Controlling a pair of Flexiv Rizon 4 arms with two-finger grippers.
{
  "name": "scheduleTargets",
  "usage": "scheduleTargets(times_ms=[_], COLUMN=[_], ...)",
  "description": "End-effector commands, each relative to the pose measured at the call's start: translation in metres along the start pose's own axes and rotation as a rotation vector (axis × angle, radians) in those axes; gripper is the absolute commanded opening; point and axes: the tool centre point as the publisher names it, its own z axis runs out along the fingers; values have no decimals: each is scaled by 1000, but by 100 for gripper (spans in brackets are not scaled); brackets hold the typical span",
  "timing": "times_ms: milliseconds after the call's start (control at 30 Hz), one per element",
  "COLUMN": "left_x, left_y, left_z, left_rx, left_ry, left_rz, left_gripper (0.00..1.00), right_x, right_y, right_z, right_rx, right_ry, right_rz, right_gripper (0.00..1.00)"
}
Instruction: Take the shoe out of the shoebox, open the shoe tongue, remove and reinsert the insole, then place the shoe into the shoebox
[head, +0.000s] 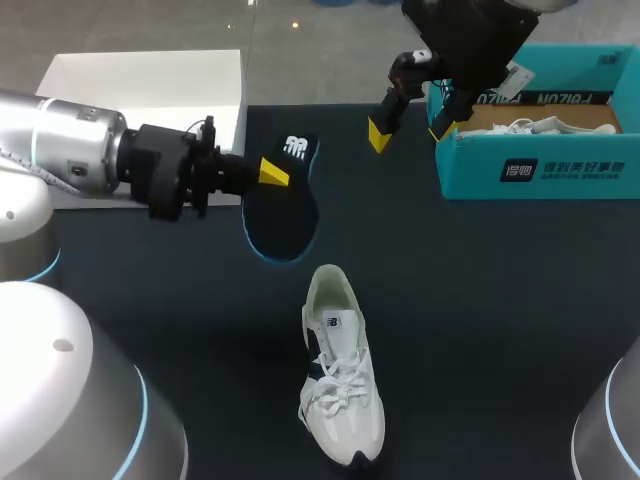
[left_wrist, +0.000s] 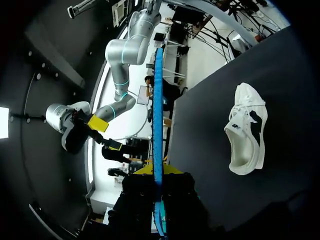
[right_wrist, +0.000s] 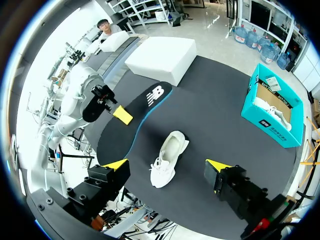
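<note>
1. Currently left gripper (head: 272, 172) clamped on insole (head: 285, 215), far-left of shoe (head: 340, 370).
2. Right gripper (head: 410, 128) fingers spread wide, just left of teal shoebox (head: 540, 170) at far right.
3. Shoe upright on table (head: 480, 300), near-centre, toe nearest.
</note>
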Motion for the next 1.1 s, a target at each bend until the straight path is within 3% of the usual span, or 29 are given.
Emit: scheduleTargets(times_ms=[33, 467, 667, 933, 1100], left_x=[0, 15, 5, -6, -8], left_y=[-4, 8, 16, 31, 36], left_z=[-2, -14, -8, 7, 18], left_rx=[-47, -196, -199, -190, -183], left_ry=[-3, 22, 18, 118, 122], left_rz=[148, 217, 291, 373, 373], left_gripper=[0, 0, 0, 0, 0], right_x=[0, 0, 0, 0, 0], right_y=[1, 1, 1, 1, 1], right_z=[1, 1, 1, 1, 1], right_rx=[1, 1, 1, 1, 1], right_ry=[0, 0, 0, 0, 0], right_rz=[1, 1, 1, 1, 1], right_gripper=[100, 100, 100, 100, 100])
